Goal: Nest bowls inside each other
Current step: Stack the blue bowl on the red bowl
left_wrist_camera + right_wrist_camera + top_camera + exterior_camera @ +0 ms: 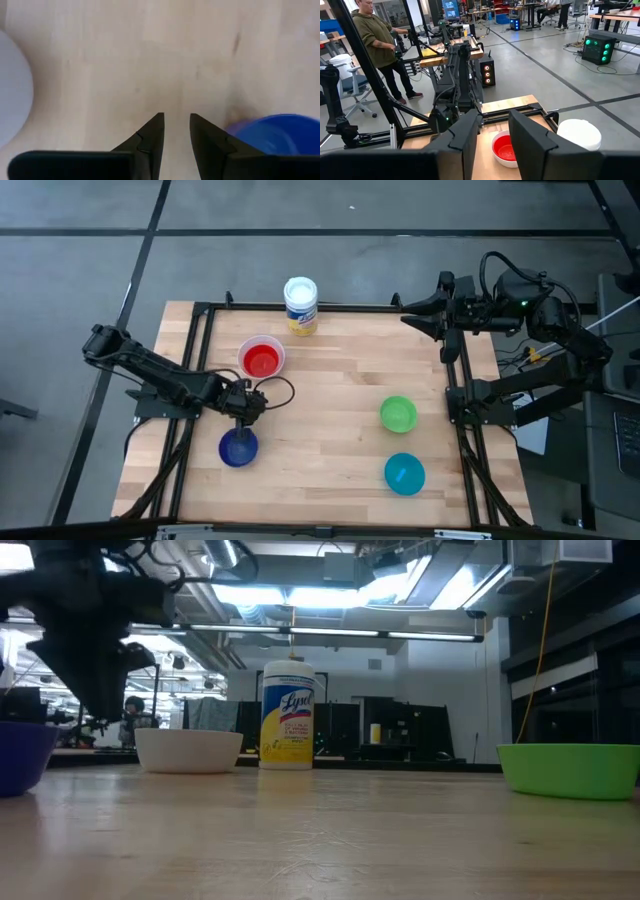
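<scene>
The left end effector (243,416) is hovering just over the far rim of the blue bowl (238,448), fingers slightly apart and empty, likely lining up a rim pinch. The red bowl (261,359) is already sitting inside the white bowl (277,347); green (398,414) and teal (404,473) are lying apart on the right. The right end effector (412,317) is waiting off the counter's (330,390) far right corner, fingers apart, holding nothing. A wipes canister (300,304) is standing at the wooden counter's far edge; a person (377,37) is standing in the workshop beyond.

You can read one word only: "Lysol", in blue script on the yellow label of the white canister (288,716) standing upright on the worktop (320,840); its smaller print is illegible.
</scene>
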Available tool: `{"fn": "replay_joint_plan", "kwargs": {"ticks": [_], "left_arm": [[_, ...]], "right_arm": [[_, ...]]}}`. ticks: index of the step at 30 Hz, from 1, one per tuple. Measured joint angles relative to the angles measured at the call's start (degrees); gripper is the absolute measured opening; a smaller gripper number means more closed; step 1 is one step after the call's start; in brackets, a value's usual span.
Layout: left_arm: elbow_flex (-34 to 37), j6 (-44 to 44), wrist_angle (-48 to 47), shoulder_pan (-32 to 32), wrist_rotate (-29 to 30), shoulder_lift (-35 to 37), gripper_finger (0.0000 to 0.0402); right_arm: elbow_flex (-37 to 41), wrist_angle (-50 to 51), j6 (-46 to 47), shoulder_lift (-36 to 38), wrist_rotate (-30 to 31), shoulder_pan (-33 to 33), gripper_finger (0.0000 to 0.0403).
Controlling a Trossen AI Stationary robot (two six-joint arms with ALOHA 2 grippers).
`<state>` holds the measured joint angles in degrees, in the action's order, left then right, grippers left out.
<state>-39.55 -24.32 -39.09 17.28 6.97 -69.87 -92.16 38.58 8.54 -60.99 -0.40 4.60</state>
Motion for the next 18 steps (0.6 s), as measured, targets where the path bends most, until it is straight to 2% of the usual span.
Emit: {"fn": "replay_joint_plan", "kwargs": {"ticks": [10, 18], "left_arm": [[-1.1, -0.1, -5.1, 4.6, -6.9, 0.0, 0.0088], [-1.1, 1.9, -5.7, 5.5, -5.3, 0.4, 0.0088]], "right_arm": [[0.0, 0.0, 0.0, 0.0, -0.5, 0.0, 0.0113], [0.0, 0.0, -0.3, 0.0, -0.5, 0.0, 0.0123]]}}
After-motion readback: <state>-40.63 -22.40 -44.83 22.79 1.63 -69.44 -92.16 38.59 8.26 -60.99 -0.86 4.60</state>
